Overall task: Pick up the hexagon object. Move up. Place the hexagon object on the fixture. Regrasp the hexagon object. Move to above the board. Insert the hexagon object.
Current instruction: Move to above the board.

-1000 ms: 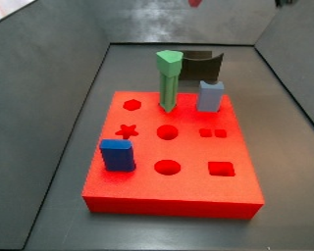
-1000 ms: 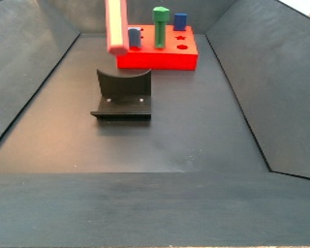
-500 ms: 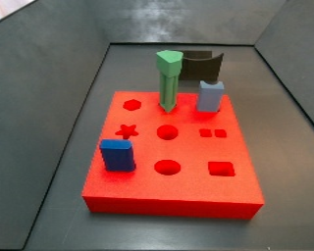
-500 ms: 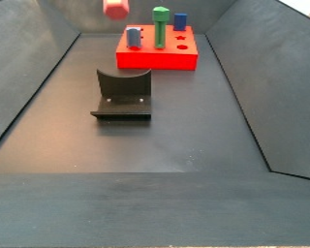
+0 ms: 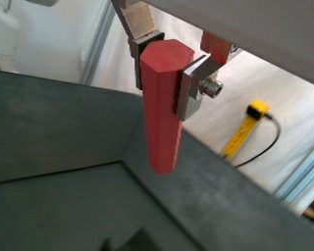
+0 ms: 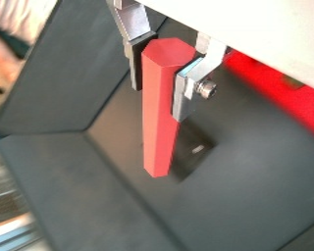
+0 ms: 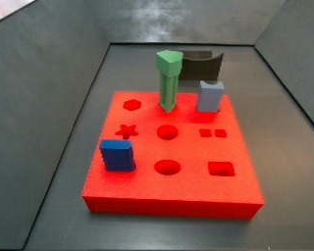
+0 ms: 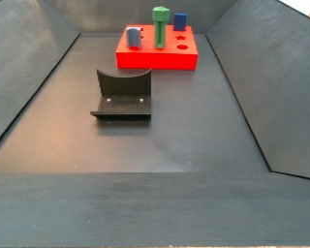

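In both wrist views my gripper is shut on the upper end of the hexagon object, a long salmon-red hexagonal bar hanging straight down from the fingers, high over the dark floor. Neither the gripper nor the bar appears in either side view. The board is a flat red slab with shaped holes; a strip of it shows in a wrist view. The fixture, a dark bracket, stands on the floor apart from the board.
On the board stand a green pointed peg, a light-blue block and a dark blue block. Sloping grey walls enclose the floor on both sides.
In a side view the red bar hung near the board's left end, rose until only its lower tip showed, and has now left the top of the frame.
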Controlling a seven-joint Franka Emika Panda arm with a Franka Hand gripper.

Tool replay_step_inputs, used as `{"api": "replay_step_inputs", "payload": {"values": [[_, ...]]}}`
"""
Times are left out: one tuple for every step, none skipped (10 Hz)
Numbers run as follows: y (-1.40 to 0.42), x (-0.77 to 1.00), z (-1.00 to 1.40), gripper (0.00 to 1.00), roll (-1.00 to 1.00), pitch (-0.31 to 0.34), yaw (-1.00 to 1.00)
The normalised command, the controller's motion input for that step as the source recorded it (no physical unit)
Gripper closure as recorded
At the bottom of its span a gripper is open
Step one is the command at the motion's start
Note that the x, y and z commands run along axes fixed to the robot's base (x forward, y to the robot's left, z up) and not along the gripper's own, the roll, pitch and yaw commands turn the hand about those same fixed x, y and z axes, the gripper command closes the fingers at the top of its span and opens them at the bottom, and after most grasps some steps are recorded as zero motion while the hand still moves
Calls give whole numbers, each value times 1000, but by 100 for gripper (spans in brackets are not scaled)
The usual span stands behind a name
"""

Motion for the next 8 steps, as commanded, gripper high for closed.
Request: {"api": "replay_step_inputs", "payload": {"values": [[-1000,-661,38,100,-1000,-44,-130],[-1000,-670,38,100,-1000,-40,-133],[-1000,-696,34,100,-1000,-33,-138],[-987,-724,39,100,-1000,-30,-140],[-678,-524,18,100,-1000,-29,-138],[-321,-286,10,100,-1000,-19,-133],[-165,-171,3,100,-1000,-10,-124],[-72,-102,0,100,-778,-10,-84]]}}
